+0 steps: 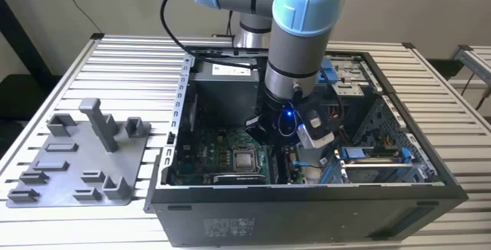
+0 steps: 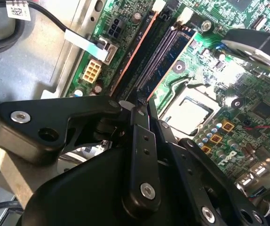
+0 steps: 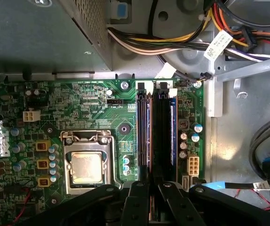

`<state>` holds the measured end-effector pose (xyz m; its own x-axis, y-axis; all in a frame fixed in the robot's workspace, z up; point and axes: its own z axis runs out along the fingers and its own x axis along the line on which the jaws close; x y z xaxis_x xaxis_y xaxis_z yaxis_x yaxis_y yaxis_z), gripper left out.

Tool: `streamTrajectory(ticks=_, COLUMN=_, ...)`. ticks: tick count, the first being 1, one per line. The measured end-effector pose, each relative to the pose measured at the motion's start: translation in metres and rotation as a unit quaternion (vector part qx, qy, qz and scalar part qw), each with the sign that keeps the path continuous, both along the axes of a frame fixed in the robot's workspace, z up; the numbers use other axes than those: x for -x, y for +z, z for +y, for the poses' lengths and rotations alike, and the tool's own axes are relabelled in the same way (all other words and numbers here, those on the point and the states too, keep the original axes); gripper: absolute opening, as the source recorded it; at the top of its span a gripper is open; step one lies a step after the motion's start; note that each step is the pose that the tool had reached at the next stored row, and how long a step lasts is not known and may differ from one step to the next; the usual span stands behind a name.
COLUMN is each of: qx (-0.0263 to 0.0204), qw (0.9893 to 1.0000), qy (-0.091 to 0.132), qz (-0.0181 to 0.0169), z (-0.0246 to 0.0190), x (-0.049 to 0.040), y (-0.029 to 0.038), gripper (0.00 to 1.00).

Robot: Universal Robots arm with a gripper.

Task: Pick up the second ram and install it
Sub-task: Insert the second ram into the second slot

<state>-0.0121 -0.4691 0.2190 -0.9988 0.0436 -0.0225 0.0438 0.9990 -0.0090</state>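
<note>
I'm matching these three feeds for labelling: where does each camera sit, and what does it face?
Exterior view: off the arm, above the slatted table, facing the open black computer case; grey-and-blue arm shows.
First wrist view: on the wrist, facing down on the green motherboard; black gripper shows.
Second wrist view: on the wrist, oblique; gripper shows.
Both wrist views share the black memory slots.

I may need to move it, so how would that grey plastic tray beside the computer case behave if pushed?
The grey plastic tray is broad and flat, so it would probably slide rather than tip. It looks like thin plastic, so it is likely light for its size. Its edge might catch on the grooves of the slatted table.
</note>
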Motion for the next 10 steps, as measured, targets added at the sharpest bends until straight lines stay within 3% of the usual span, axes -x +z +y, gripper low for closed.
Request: streamTrajectory(ticks=10, qx=0.0002, qw=1.0000, qy=0.000, qz=-0.0007, z=0.0000, x=-0.0001, y=0.0029, gripper=0.14)
